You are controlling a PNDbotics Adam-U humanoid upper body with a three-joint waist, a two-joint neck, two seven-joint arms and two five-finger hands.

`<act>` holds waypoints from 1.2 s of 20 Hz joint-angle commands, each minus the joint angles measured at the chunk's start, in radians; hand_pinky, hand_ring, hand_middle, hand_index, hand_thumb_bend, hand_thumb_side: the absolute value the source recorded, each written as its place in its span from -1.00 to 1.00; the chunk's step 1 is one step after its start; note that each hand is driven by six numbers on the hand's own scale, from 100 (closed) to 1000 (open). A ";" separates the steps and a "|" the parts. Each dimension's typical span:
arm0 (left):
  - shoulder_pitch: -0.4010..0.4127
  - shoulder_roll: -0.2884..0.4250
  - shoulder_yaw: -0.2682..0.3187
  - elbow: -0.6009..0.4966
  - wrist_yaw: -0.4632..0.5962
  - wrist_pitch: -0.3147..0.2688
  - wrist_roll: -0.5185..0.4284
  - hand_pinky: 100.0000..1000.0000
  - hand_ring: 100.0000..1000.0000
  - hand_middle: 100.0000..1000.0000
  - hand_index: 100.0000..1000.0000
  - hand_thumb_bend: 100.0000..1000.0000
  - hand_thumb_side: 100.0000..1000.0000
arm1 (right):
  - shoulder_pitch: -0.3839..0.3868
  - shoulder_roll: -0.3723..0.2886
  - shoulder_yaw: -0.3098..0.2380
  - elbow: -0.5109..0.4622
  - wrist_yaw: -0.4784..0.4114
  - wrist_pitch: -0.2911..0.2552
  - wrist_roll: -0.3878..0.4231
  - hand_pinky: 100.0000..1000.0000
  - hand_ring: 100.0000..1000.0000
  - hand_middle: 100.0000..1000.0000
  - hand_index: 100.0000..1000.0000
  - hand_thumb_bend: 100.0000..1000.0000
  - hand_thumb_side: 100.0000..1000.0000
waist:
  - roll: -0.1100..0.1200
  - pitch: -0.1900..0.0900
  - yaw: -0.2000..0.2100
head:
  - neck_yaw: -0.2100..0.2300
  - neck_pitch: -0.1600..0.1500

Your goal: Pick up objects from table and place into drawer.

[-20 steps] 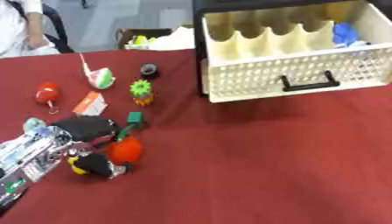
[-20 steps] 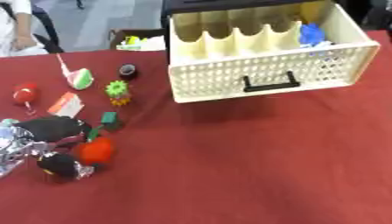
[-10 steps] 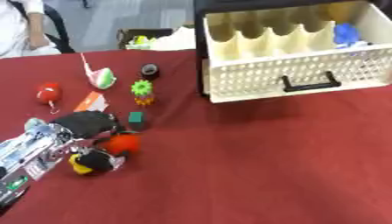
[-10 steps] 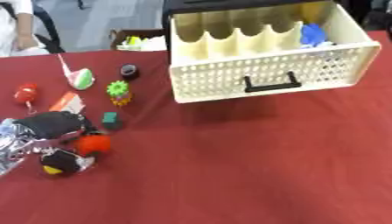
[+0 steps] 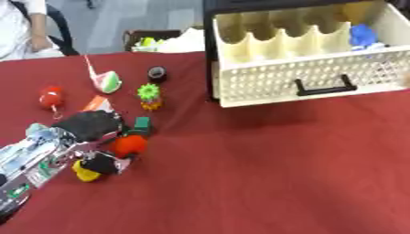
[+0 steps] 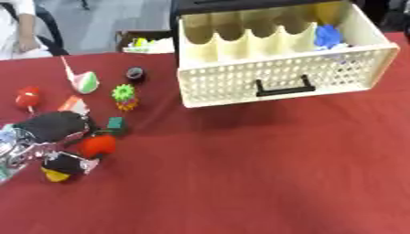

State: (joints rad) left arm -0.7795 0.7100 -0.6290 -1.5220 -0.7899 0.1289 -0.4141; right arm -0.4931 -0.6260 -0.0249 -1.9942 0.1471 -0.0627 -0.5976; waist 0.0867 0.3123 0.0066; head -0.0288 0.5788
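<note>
My left hand (image 5: 86,126) comes in from the lower left, its black back just above an orange-red ball (image 5: 128,145). Its fingers curl round the ball, which sits low over the red tablecloth. A dark fingertip (image 5: 102,163) lies over a small yellow thing (image 5: 84,174) beside the ball. A green block (image 5: 142,122) lies just beyond the hand. The cream mesh drawer (image 5: 272,82) stands pulled open at the back right, with a blue object (image 5: 362,34) in its far right corner. My right hand is out of sight.
Behind the hand lie a green spiky toy (image 5: 148,93), a black ring (image 5: 157,73), a white, green and pink cone (image 5: 105,80), a red item (image 5: 51,97) and an orange-white card (image 5: 97,103). A box (image 5: 164,40) stands beyond the table's far edge.
My left hand and the orange-red ball have shifted slightly up and back toward the green block. The other objects have not moved.
</note>
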 commanded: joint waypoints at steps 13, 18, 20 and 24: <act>-0.017 0.065 0.087 -0.166 0.083 0.082 -0.006 -1.00 -0.68 -0.59 -0.18 -1.00 -0.51 | -0.012 -0.017 -0.013 -0.006 -0.002 0.003 0.000 -0.21 -0.19 -0.32 0.46 -1.00 -0.21 | 0.001 -0.033 0.003 | -0.017 -0.008; -0.023 0.081 0.114 -0.231 0.101 0.100 -0.011 -1.00 -0.70 -0.61 -0.20 -1.00 -0.54 | -0.013 -0.021 -0.014 -0.006 -0.005 0.004 -0.002 -0.21 -0.18 -0.32 0.46 -1.00 -0.22 | 0.005 -0.039 0.003 | -0.023 -0.008; -0.029 0.088 0.128 -0.258 0.107 0.106 -0.013 -1.00 -0.70 -0.62 -0.20 -1.00 -0.55 | -0.013 -0.022 -0.014 -0.006 -0.007 0.005 -0.001 -0.21 -0.18 -0.32 0.46 -1.00 -0.21 | 0.007 -0.042 0.004 | -0.027 -0.007; -0.059 0.094 0.161 -0.310 0.116 0.115 -0.019 -1.00 -0.72 -0.63 -0.21 -1.00 -0.58 | -0.017 -0.025 -0.014 -0.006 -0.014 0.007 0.001 -0.21 -0.18 -0.32 0.46 -1.00 -0.22 | 0.012 -0.045 0.004 | -0.033 -0.005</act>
State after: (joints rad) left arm -0.8193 0.7691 -0.4973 -1.8047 -0.6789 0.2375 -0.4325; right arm -0.4939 -0.6263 -0.0257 -1.9941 0.1415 -0.0580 -0.5962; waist 0.1035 0.2897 0.0087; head -0.0586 0.5787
